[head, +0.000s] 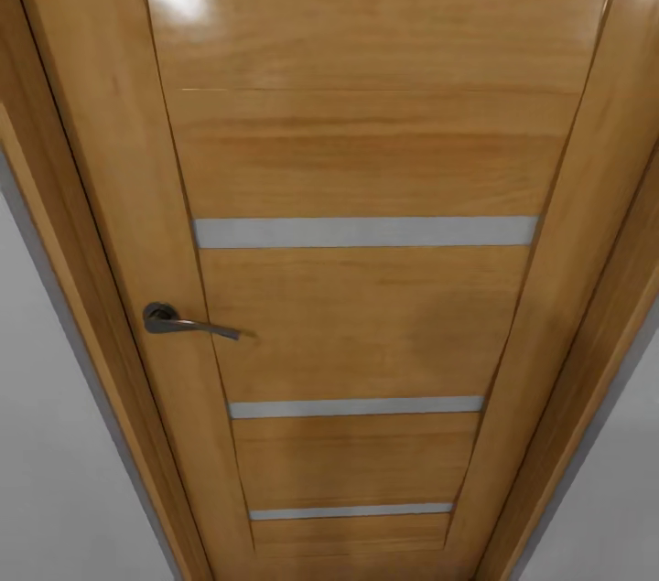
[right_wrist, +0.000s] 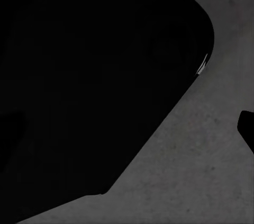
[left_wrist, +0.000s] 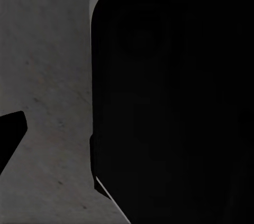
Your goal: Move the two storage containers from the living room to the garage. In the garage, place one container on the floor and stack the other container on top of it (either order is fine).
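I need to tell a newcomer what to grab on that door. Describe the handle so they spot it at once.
Start with the big glossy honey-coloured wooden door in the head view, set between pale grey walls. Three thin silver strips cross its centre panel. The handle sits on the door's left side rail, between the top and middle strips: a dark metal lever on a round base, the only dark fitting there.

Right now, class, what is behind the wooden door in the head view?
Nothing behind it can be seen: the closed wooden door covers it. Visible are its handle, three grey strips and pale wall beside the frame.
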